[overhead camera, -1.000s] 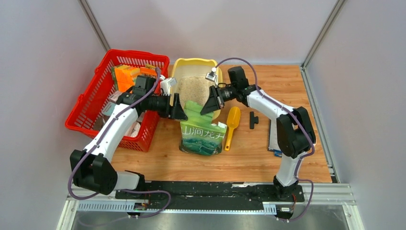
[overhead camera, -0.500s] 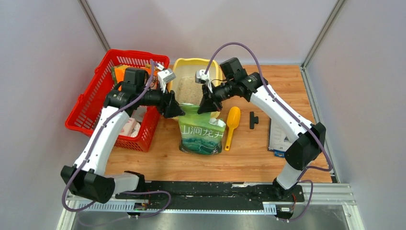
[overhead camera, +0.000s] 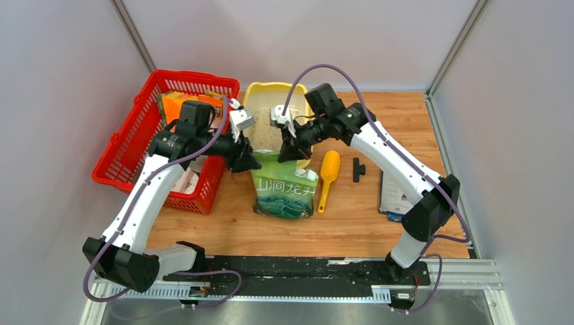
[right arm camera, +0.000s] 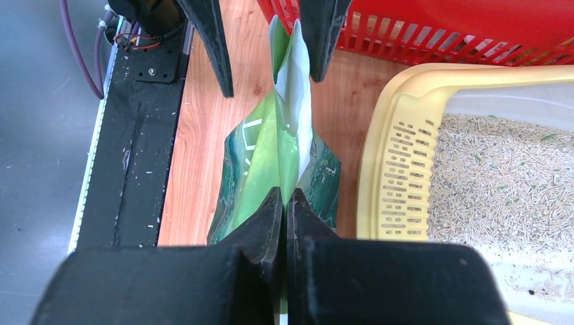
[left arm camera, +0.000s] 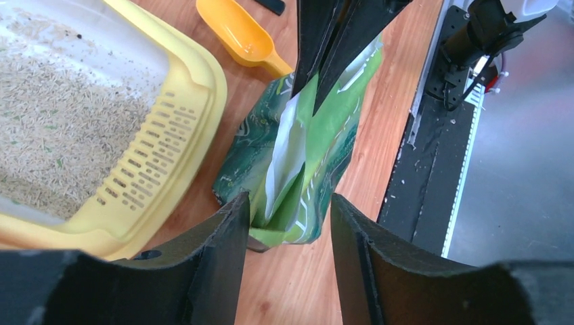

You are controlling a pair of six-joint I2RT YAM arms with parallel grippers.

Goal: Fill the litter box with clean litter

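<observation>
Over the last second I am keeping both arms over the green litter pouch. It is still standing on the tabletop, just on the near side of the litter box. The right jaws are still clenching the pouch's top edge. The left jaws are straddling its left top corner, narrowing but still released. The clean litter is lying in the litter box as before.

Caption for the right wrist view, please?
Right gripper pinches the green pouch at its top; left gripper open astride the other end, beside the litter box.
</observation>
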